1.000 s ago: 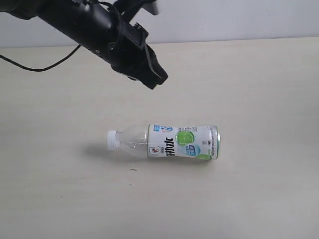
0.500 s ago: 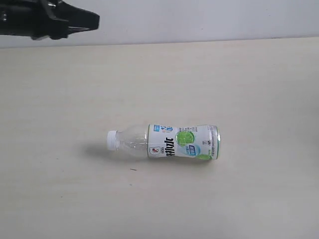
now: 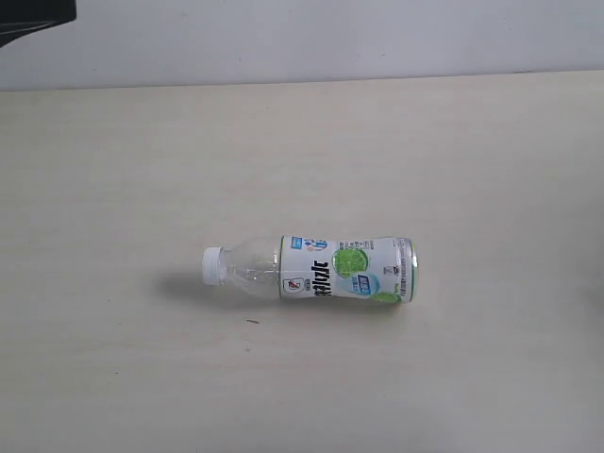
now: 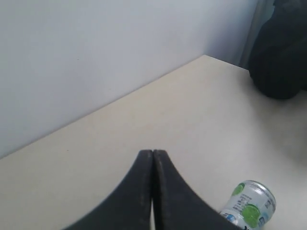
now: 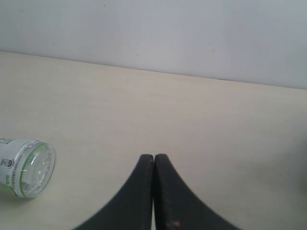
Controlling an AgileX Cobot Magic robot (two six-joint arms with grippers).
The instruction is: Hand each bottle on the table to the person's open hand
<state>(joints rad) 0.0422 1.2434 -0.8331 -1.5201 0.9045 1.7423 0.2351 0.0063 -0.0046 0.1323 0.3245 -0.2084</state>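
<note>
One clear bottle (image 3: 311, 270) with a white-green lime label and a white cap lies on its side near the middle of the pale table (image 3: 453, 151), cap pointing left. Its base end shows in the left wrist view as the bottle (image 4: 249, 203) and in the right wrist view as the bottle (image 5: 25, 167). My left gripper (image 4: 152, 153) is shut and empty, held above the table away from the bottle. My right gripper (image 5: 154, 157) is likewise shut with nothing in it. In the exterior view only a dark corner of the left arm (image 3: 33, 14) shows at the top left. No person's hand is in view.
A pale wall (image 3: 330, 38) runs along the table's far edge. A dark rounded shape (image 4: 280, 52) sits past the table's corner in the left wrist view. A tiny dark speck (image 3: 251, 322) lies in front of the bottle.
The left arm has drawn back up and to the left, from above the bottle to almost out of the exterior view. The bottle has not moved.
</note>
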